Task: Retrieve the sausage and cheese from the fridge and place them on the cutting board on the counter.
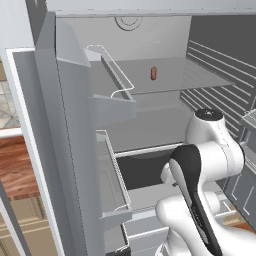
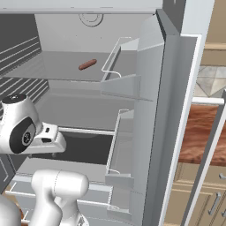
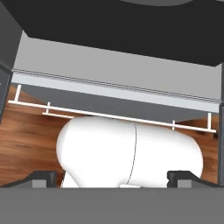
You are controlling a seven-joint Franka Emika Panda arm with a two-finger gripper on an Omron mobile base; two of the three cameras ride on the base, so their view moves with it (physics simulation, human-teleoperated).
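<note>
The fridge [image 1: 160, 40] stands open with its grey shelves in front of me. The sausage [image 1: 153, 73], a short reddish-brown cylinder, lies alone on the upper shelf toward the back; from the right it shows as the sausage [image 2: 87, 65] lying slantwise. My arm is folded low in front of the lower shelves, well below the sausage. In the hand view my gripper [image 3: 113, 177] is open, its two dark fingertips wide apart with nothing between them. The cheese and the cutting board are out of view. A strip of the reddish counter [image 1: 17, 170] shows beside the door.
The open fridge door [image 1: 65, 150] with wire-railed door bins [image 1: 112, 175] stands close on the left, and as the door [image 2: 152, 132] on the right. Beige cabinets [image 2: 207, 198] sit under the counter [image 2: 201, 132]. The hand view looks down on the fridge's lower front [image 3: 113, 94] and wood floor [image 3: 26, 140].
</note>
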